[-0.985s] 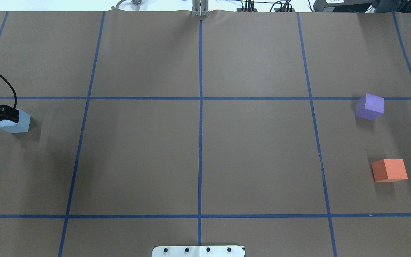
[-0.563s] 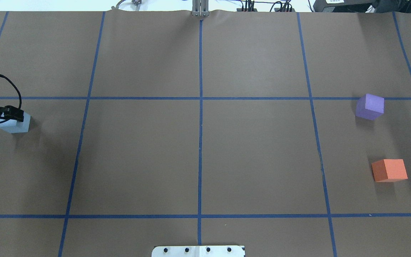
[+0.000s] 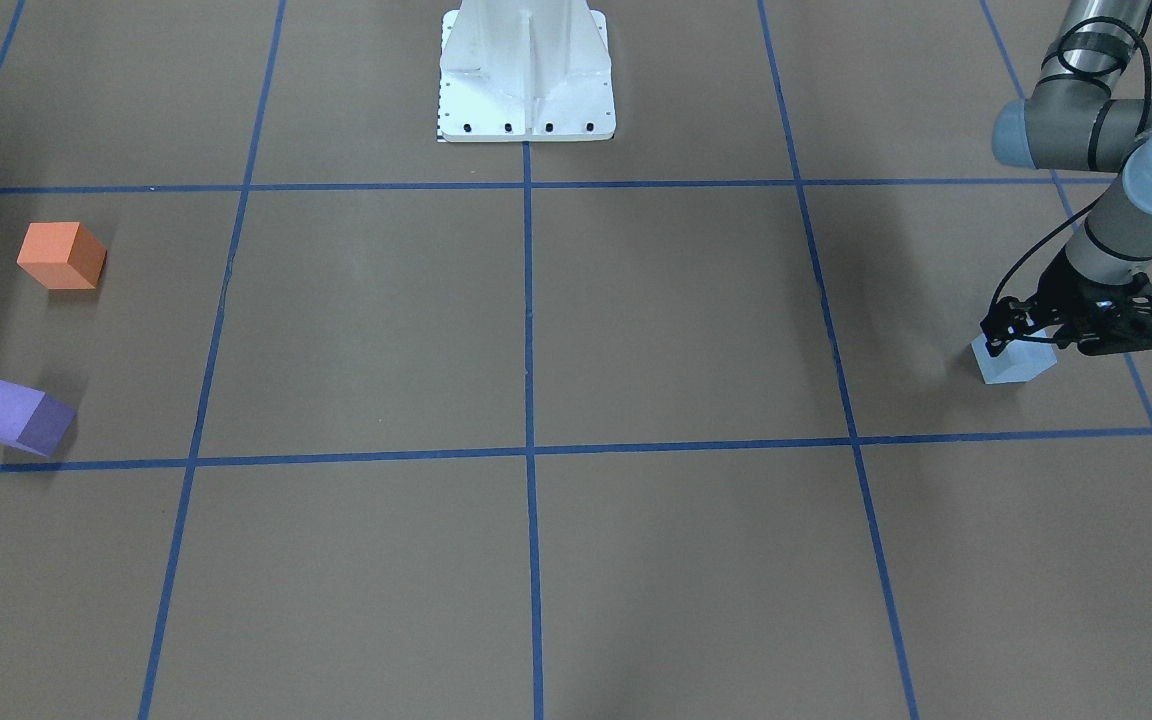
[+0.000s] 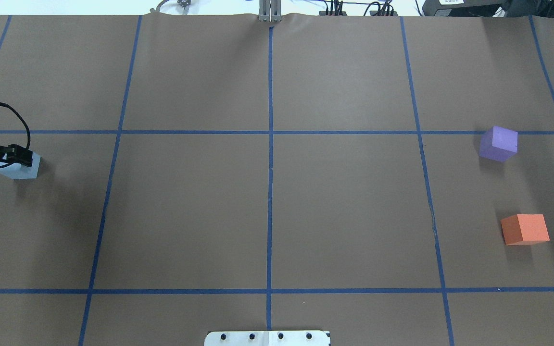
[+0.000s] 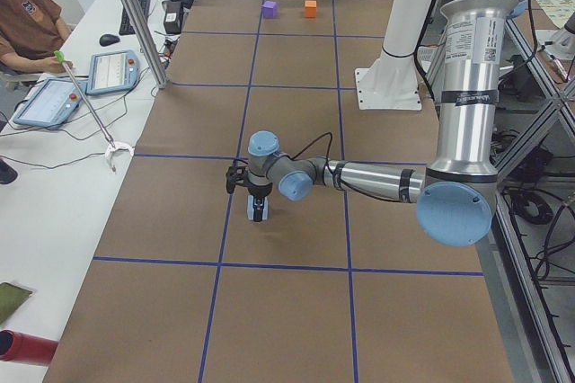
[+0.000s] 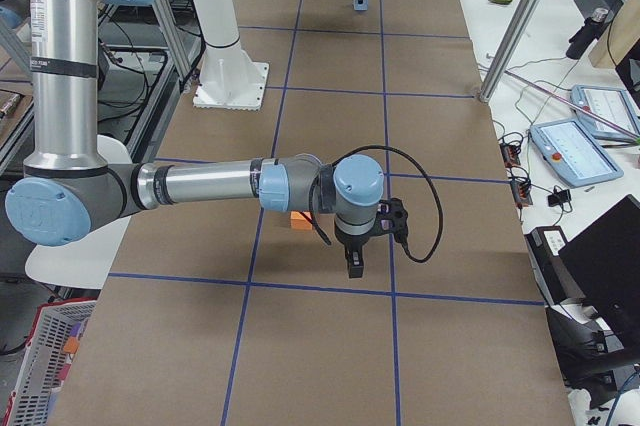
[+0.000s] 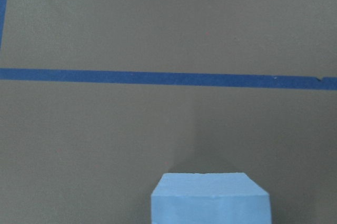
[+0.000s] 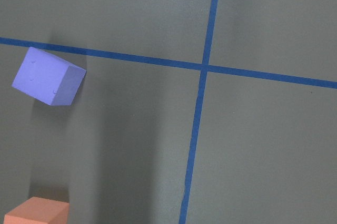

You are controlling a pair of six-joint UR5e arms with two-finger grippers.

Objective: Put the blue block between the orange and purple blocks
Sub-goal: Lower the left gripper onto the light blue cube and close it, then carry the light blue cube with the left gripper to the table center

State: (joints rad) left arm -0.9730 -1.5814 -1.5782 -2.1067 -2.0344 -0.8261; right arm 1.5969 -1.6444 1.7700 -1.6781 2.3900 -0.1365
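The light blue block (image 4: 23,171) sits on the brown table at the far left; it also shows in the front-facing view (image 3: 1011,367) and at the bottom of the left wrist view (image 7: 210,203). My left gripper (image 4: 17,157) is low over it, open, with the jaws straddling its top (image 3: 1014,338). The purple block (image 4: 498,143) and the orange block (image 4: 525,229) rest at the far right, apart from each other. My right gripper (image 6: 353,268) hangs above the table beside the orange block (image 6: 298,220); I cannot tell if it is open or shut.
Blue tape lines divide the table into a grid. The white robot base plate (image 3: 526,70) stands at the table's middle near edge. A side bench with tablets (image 5: 112,71) and an operator runs along the far side.
My left gripper has sunk lower over the blue block and shifted slightly right, covering more of its top. The blocks have not moved.
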